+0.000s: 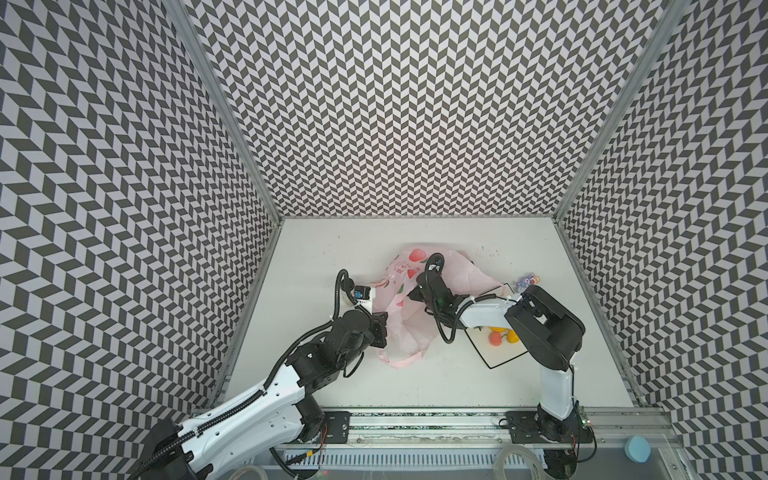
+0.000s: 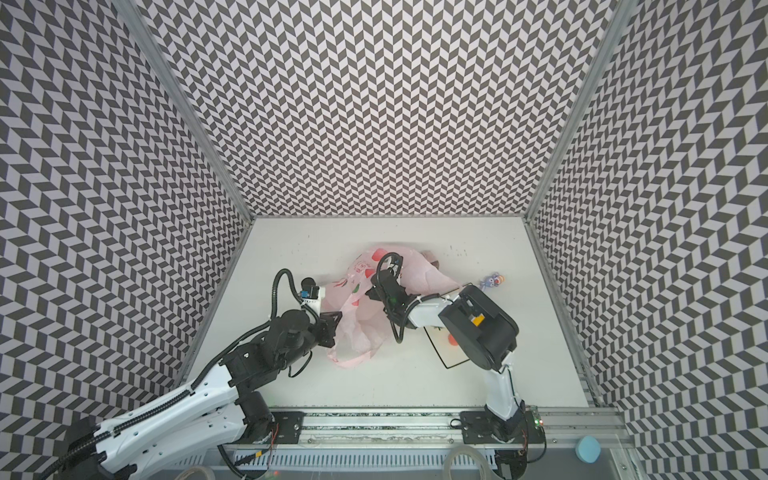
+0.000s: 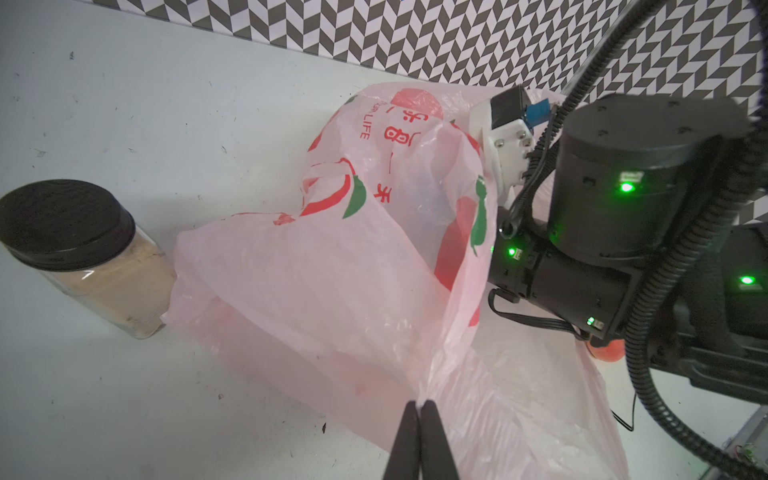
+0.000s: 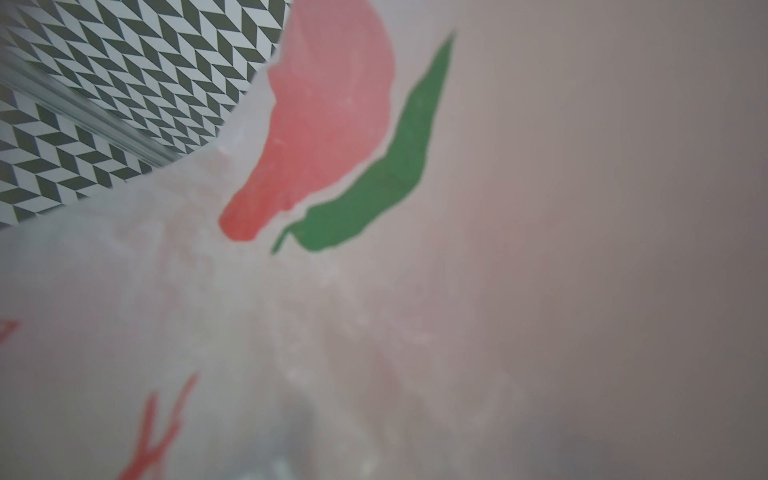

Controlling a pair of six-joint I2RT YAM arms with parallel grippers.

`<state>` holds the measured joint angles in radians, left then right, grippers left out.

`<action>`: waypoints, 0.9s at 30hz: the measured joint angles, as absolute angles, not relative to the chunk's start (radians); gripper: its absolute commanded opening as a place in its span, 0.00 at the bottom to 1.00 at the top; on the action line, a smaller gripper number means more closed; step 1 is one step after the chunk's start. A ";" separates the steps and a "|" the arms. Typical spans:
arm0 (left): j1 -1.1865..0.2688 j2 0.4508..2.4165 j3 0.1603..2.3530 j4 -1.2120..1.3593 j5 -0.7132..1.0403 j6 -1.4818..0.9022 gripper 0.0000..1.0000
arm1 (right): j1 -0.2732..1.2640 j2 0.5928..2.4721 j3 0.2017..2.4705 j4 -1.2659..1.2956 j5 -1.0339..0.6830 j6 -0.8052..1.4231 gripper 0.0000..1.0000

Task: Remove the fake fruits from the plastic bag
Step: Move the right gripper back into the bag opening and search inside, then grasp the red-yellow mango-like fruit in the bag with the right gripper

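Note:
The plastic bag (image 1: 461,276) (image 2: 357,328) lies crumpled mid-table, thin pink film with red fruit prints. My left gripper (image 3: 419,405) (image 1: 384,330) is shut on the bag's rim at its left side and holds the mouth up. My right wrist (image 1: 434,291) (image 2: 392,291) reaches into the mouth from the right. Its gripper is hidden inside, and bag film (image 4: 540,208) fills the right wrist view. Orange (image 1: 494,339) and yellow (image 1: 511,336) fake fruits lie on a plate under the right arm. A red one (image 3: 609,351) (image 2: 451,340) shows there too.
The white square plate with a black rim (image 1: 498,356) (image 2: 451,358) lies right of the bag. A small purple toy figure (image 1: 524,281) (image 2: 492,280) stands behind it. A clear jar with a black lid (image 3: 83,249) stands against the bag's left side. Patterned walls enclose three sides.

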<state>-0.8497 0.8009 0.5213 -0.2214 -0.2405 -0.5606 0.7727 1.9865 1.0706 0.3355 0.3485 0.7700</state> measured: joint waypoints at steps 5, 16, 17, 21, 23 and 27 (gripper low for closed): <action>-0.850 0.812 0.521 -0.218 -0.228 -0.558 0.00 | 0.760 2.061 1.139 0.342 0.347 0.769 0.70; -0.850 0.812 0.521 -0.216 -0.220 -0.558 0.00 | 0.741 2.100 1.158 0.345 0.299 0.738 0.36; -0.850 0.811 0.521 -0.216 -0.222 -0.558 0.00 | 0.740 2.096 1.153 0.346 0.292 0.731 0.34; -0.850 0.801 0.520 -0.215 -0.236 -0.558 0.00 | 0.737 2.031 1.098 0.344 0.245 0.689 0.30; -0.850 0.794 0.516 -0.212 -0.249 -0.558 0.00 | 0.737 1.984 1.067 0.345 0.214 0.673 0.29; -0.850 0.789 0.493 -0.197 -0.269 -0.555 0.00 | 0.738 1.865 1.000 0.344 0.132 0.645 0.29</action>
